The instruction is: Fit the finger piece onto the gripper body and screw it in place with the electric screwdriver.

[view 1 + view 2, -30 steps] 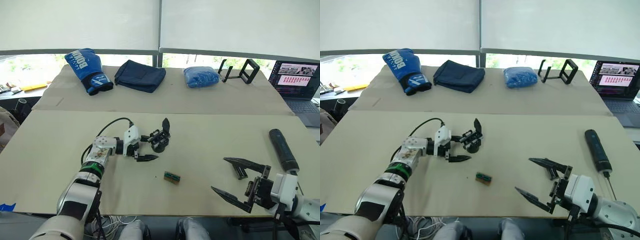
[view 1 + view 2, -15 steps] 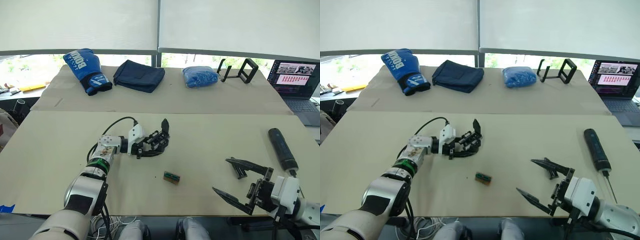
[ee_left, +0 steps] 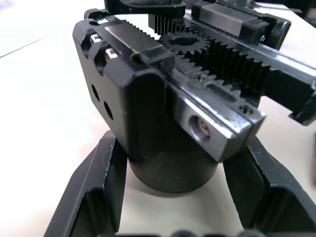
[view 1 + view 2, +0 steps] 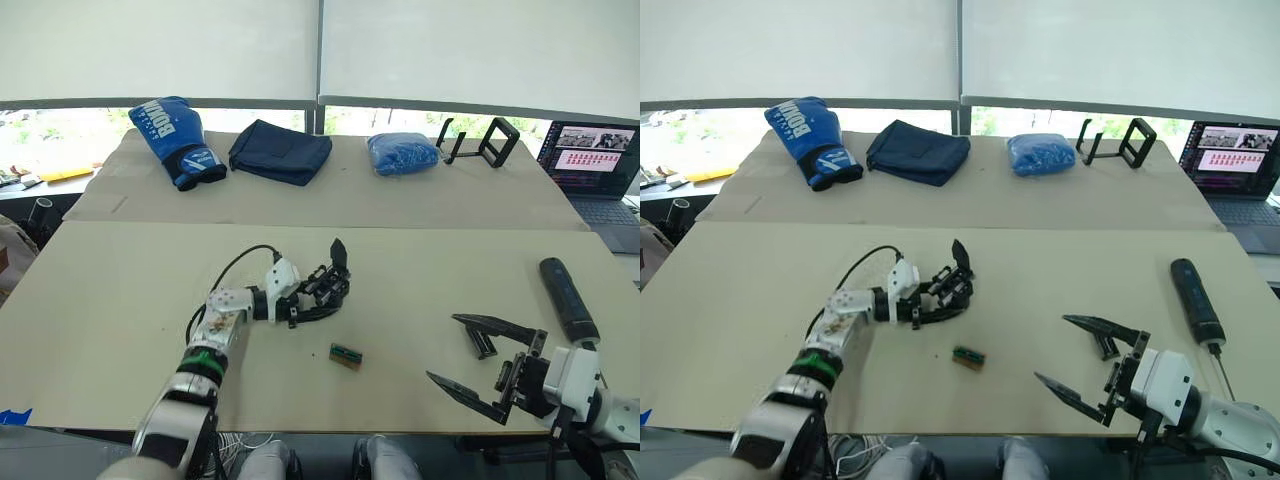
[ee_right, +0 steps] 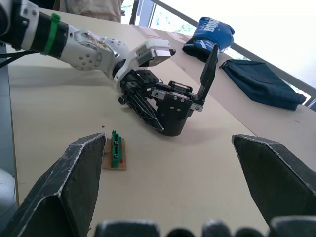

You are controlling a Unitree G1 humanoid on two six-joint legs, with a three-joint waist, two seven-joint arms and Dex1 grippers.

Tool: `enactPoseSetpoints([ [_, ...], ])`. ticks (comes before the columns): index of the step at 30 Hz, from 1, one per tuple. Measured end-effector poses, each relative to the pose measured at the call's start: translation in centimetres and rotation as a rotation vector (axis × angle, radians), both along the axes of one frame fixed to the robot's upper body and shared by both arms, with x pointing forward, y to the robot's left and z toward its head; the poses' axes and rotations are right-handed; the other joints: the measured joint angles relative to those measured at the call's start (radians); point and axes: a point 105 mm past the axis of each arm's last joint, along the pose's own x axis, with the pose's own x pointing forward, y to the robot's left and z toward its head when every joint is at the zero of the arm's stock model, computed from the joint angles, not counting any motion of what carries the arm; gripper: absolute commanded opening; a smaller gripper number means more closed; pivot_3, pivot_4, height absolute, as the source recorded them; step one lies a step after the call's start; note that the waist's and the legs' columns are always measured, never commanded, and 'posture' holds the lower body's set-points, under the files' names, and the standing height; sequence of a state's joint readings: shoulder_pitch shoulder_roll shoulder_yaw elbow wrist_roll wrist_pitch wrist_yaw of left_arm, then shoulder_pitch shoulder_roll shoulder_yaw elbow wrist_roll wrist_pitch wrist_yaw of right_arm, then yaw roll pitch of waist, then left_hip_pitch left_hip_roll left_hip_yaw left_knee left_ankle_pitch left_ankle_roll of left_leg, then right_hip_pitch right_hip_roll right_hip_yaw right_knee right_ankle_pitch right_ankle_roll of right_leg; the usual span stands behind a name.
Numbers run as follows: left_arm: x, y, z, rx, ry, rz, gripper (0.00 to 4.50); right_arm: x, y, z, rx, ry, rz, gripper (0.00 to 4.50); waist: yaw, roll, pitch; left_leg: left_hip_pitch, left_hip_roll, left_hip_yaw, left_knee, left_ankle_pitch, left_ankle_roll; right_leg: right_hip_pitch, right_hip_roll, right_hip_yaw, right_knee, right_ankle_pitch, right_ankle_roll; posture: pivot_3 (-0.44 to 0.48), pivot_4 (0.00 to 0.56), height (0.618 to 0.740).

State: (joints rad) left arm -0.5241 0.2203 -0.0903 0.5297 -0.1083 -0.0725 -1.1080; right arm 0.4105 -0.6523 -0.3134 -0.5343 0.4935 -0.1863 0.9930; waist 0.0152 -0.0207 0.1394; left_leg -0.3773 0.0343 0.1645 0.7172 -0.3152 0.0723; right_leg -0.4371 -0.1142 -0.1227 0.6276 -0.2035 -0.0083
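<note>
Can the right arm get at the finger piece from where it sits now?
Probably yes. The finger piece lies flat on the table, right beside the right gripper, whose jaws stand wide open. Nothing lies between them; the electric screwdriver rests off to the side.

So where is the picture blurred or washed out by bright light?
Left wrist view: the gripper body is sharp at its near block, but its far end and the table behind blur. Right wrist view: the sky past the glove is blown white. Eye views: the window strip is overexposed.
</note>
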Motion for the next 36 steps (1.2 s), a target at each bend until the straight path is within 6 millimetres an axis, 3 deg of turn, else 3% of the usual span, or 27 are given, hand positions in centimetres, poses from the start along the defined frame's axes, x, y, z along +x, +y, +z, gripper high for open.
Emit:
enactPoseSetpoints([
  [6,-0.6,-1.2,0.0,0.036,0.06,0.159,2.29,-0.1,0.2,-0.3,0.016,0.012,0.0,4.5,0.004,0.0,0.0,0.0,0.0,-0.001,0.0,0.0,0.0,0.0,0.0,0.0,0.0,0.0,0.0,0.0,0.15,0.74],
  [11,-0.6,-1.5,0.0,0.089,0.009,0.229,2.29,-0.2,0.5,-0.6,0.022,0.02,-0.002,4.5,0.003,0.0,0.0,0.001,0.0,-0.001,-0.001,0.0,0.0,0.0,0.0,0.0,0.001,0.0,0.0,0.0,0.15,0.74],
  [21,-0.4,-1.6,-0.4,0.066,0.002,0.256,2.29,-0.1,0.7,-0.2,0.019,0.004,-0.005,4.5,0.005,0.0,0.0,0.003,0.0,0.0,-0.001,0.0,-0.001,0.002,-0.001,0.0,0.001,0.0,0.0,0.0,0.15,0.74],
  [26,-0.6,-1.2,-0.4,0.042,0.027,0.246,4.48,-0.1,0.7,-0.2,0.018,0.006,-0.005,4.5,0.003,0.001,-0.001,0.004,0.0,0.0,-0.002,0.0,-0.001,0.002,-0.001,0.0,0.001,0.0,0.0,0.0,0.15,0.74],
  [31,-0.8,-0.2,-0.4,0.038,0.041,0.217,4.48,0.0,0.7,-0.1,0.018,0.004,-0.004,4.5,-0.001,0.001,-0.001,0.005,0.0,0.0,-0.002,0.0,-0.001,0.002,-0.001,0.0,0.001,0.0,0.0,0.0,0.15,0.74],
  [36,0.1,2.2,-0.3,0.102,-0.007,0.173,4.48,0.0,0.7,-0.1,0.02,0.004,-0.006,4.5,-0.002,0.001,-0.001,0.005,0.001,0.0,-0.003,0.001,-0.002,0.002,-0.001,0.0,0.001,0.0,0.0,0.0,0.15,0.74],
])
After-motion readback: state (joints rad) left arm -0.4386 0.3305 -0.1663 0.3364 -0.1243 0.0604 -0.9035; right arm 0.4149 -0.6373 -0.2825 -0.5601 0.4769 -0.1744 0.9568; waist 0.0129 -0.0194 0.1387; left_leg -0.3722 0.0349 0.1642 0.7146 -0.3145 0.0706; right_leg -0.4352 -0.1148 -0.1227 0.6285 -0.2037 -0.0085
